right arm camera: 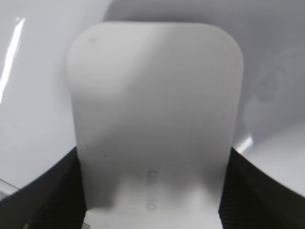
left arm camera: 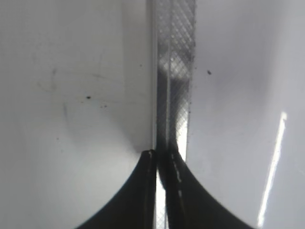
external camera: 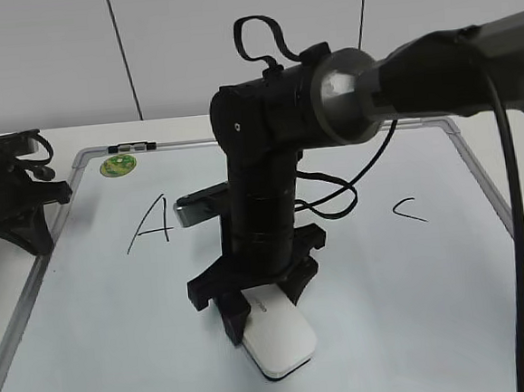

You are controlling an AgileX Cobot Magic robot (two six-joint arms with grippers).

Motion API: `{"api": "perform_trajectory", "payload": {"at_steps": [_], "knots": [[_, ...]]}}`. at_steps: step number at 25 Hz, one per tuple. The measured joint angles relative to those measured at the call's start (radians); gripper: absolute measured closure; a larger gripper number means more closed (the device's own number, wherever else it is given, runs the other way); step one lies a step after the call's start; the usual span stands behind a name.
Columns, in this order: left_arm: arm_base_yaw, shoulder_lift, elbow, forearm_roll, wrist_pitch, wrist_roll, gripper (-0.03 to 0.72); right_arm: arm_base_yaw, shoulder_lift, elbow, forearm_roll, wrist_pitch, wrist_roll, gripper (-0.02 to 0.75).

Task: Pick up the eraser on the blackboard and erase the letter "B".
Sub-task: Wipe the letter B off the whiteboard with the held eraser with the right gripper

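The white eraser [external camera: 281, 342] lies on the blackboard [external camera: 416, 311] near its front middle. My right gripper [external camera: 258, 313] reaches down from the right, and its black fingers press on both long sides of the eraser. In the right wrist view the eraser [right arm camera: 152, 105] fills the space between the right gripper's fingers [right arm camera: 153, 160]. No letter "B" shows; the right arm covers the middle of the board. My left gripper [external camera: 31, 234] rests at the board's left frame. Its jaws [left arm camera: 162, 155] are shut and empty over the frame strip [left arm camera: 174, 71].
A black "A" [external camera: 151, 223] is left of the arm and a small "C" [external camera: 408, 210] is to its right. A round green sticker [external camera: 117, 165] and a small dark clip [external camera: 131, 148] sit at the board's far left corner. Black cables hang beside the right arm.
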Motion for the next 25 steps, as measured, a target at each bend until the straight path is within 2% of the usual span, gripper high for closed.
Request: {"api": "perform_trajectory", "payload": {"at_steps": [6,10,25], "knots": [[0.000,0.000,0.000,-0.002,0.000,0.000,0.672,0.004,0.000,0.000,0.012,0.000,-0.006,0.217],[0.000,0.000,0.000,-0.002,0.000,0.000,0.672,0.017,0.000,0.000,-0.070,0.004,0.078,0.217],[0.000,0.000,0.000,-0.002,0.000,0.000,0.672,0.020,0.000,0.000,-0.238,0.042,0.209,0.217]]}}
